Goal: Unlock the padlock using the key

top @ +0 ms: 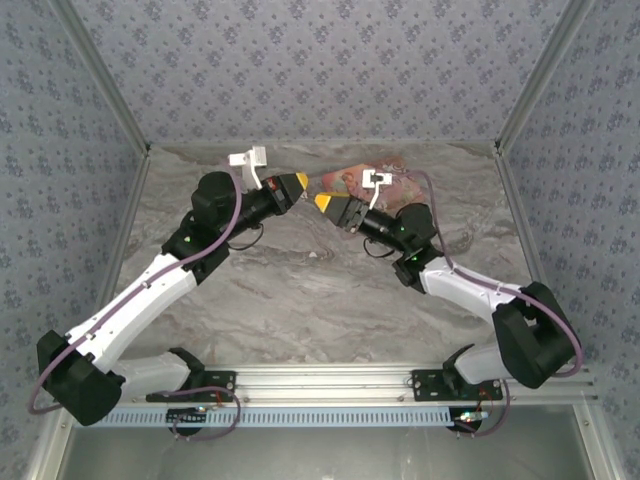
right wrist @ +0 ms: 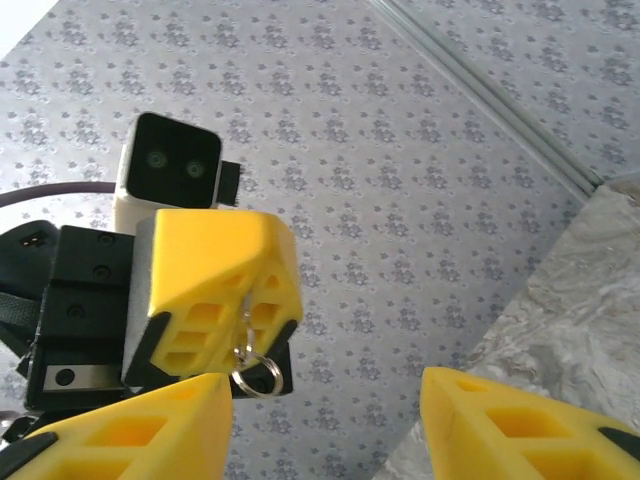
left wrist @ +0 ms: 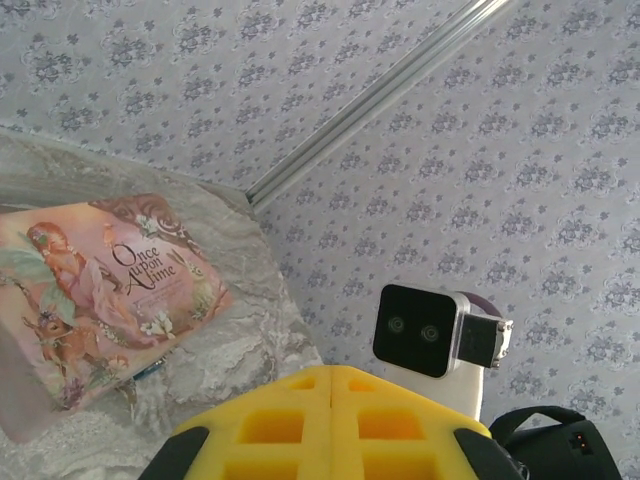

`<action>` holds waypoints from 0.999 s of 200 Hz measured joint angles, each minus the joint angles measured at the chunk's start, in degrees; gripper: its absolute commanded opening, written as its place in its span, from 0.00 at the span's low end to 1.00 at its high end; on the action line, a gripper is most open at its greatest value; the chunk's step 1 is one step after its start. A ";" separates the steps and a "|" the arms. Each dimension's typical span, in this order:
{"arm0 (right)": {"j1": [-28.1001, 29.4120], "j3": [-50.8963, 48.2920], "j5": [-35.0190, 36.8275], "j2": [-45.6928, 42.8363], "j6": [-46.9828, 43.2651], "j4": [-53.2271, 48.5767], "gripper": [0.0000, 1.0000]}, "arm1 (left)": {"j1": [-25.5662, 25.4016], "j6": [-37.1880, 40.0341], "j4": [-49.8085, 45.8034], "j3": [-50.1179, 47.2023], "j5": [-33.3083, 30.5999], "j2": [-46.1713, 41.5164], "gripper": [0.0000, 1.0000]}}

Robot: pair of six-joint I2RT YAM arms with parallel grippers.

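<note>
While over marbled table (top: 300,300) amid floral walls (top: 320,60), left claw (right wrist: 247,318) tight on key ring (right wrist: 256,372), right claw (top: 322,202) agape.

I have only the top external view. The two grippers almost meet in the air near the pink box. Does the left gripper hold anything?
Observer: It seems so. In the right wrist view the left gripper is shut, and a small metal ring hangs from between its fingers.
Operator: And the right gripper?
Observer: Open, holding nothing.
Operator: What is the pink box?
Observer: Its lid reads "Once upon a time".
</note>
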 measured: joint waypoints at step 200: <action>2.78 5.42 -1.68 4.22 0.63 0.68 0.31 | 0.04 -1.49 2.14 -2.05 -0.17 0.00 0.00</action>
